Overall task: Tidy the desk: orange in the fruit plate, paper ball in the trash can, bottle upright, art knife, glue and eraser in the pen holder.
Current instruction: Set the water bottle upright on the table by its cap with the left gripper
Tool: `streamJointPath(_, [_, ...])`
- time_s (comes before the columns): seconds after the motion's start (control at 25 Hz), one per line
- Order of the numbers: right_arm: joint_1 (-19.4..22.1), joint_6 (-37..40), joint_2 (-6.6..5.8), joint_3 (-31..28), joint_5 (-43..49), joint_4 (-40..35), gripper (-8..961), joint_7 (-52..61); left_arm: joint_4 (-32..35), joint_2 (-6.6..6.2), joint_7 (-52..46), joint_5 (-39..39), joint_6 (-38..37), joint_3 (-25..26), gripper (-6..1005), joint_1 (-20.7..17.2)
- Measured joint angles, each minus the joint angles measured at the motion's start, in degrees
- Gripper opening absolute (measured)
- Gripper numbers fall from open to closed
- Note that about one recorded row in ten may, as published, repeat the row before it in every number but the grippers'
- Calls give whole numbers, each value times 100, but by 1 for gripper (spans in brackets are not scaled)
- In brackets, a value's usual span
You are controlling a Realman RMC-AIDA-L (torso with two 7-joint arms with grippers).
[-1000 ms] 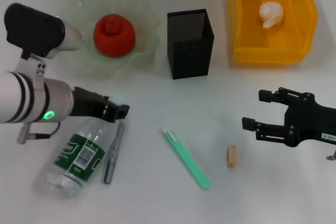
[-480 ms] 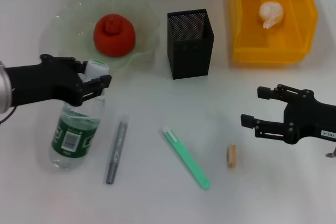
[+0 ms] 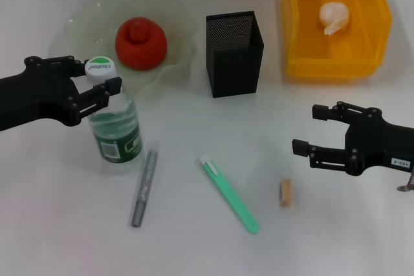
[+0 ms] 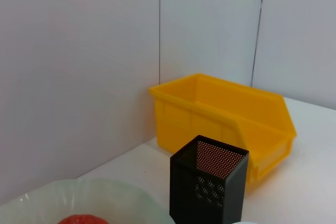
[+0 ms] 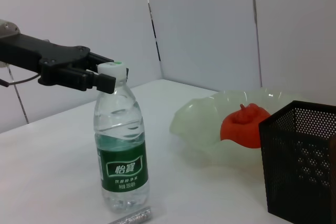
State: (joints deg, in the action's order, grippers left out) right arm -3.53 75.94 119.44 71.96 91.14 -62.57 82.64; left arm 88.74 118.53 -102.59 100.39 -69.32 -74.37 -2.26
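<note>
The clear bottle (image 3: 116,127) with its green label stands upright on the table, just in front of the fruit plate (image 3: 84,25). My left gripper (image 3: 100,75) is shut on its neck under the white cap; the right wrist view shows that grip (image 5: 100,74) on the bottle (image 5: 121,150). The orange (image 3: 141,43) lies in the plate. In the yellow trash can (image 3: 369,37) sits the paper ball (image 3: 334,16). A green art knife (image 3: 229,185), a grey glittery glue stick (image 3: 143,187) and the tan eraser (image 3: 285,192) lie on the table. My right gripper (image 3: 307,130) hovers open, just right of the eraser.
The black mesh pen holder (image 3: 234,53) stands between plate and trash can, also seen in the left wrist view (image 4: 210,187) with the yellow bin (image 4: 226,114) behind it. A white wall runs along the back of the table.
The bottle went from lying on its side to standing upright, raised by my left gripper at its neck. The right gripper drifted slightly left.
</note>
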Motion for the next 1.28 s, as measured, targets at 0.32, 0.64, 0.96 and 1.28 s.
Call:
streamJointPath(0.32, [25, 8, -6, 0, 0, 8, 827, 40, -323, 13, 352, -210, 1, 209, 432, 143])
streamJointPath(0.64, [8, 9, -2, 3, 0, 9, 826, 48, -562, 12, 955, -576, -7, 332, 433, 187])
streamJointPath(0.96, [-11, 96, 0, -8, 0, 9, 826, 58, -1259, 25, 1744, -1168, 40, 420, 474, 397])
streamJointPath(1.28, [-21, 141, -11, -21, 50, 71, 827, 59, -1460, 22, 1912, -1270, 231, 371, 515, 462])
